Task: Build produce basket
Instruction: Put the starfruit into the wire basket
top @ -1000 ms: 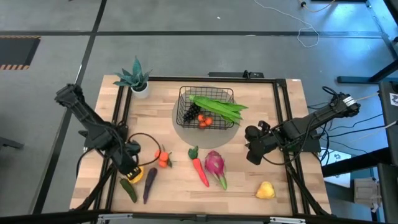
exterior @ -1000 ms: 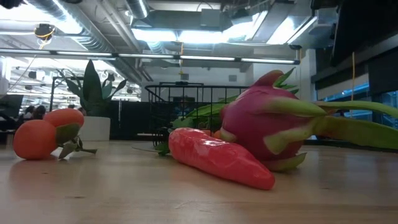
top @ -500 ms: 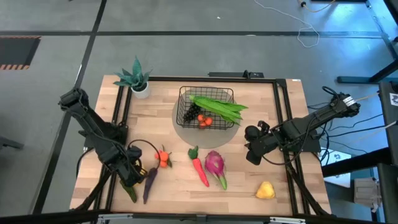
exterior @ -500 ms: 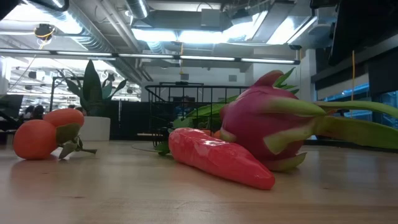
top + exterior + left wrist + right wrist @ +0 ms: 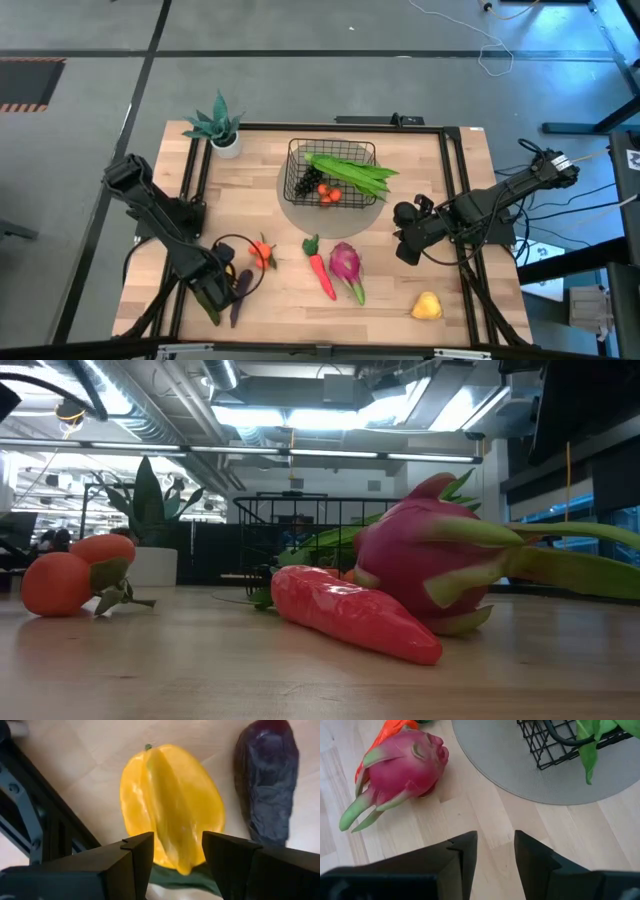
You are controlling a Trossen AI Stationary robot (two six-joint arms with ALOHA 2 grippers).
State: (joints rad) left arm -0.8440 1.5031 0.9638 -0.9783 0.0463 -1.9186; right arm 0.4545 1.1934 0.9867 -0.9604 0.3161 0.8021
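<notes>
Two end effectors are in view. Nearest the worktop's (image 5: 400,290) front edge, well apart from the basket (image 5: 332,172), the left end effector (image 5: 177,851) hangs released over a yellow fruit (image 5: 172,802), beside the eggplant (image 5: 267,775). Farther back lie the carrot (image 5: 322,270) and dragon fruit (image 5: 346,268). The right end effector (image 5: 495,851), released, waits beside the grey mat (image 5: 495,755). The basket holds bean pods (image 5: 352,172), grapes (image 5: 307,183) and oranges (image 5: 331,195).

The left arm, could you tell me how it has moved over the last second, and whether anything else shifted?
The left pincer travelled toward the table's near edge and now hangs open over the yellow fruit, beside the eggplant, nothing gripped. The right pincer, basket, carrot and dragon fruit stayed put.
</notes>
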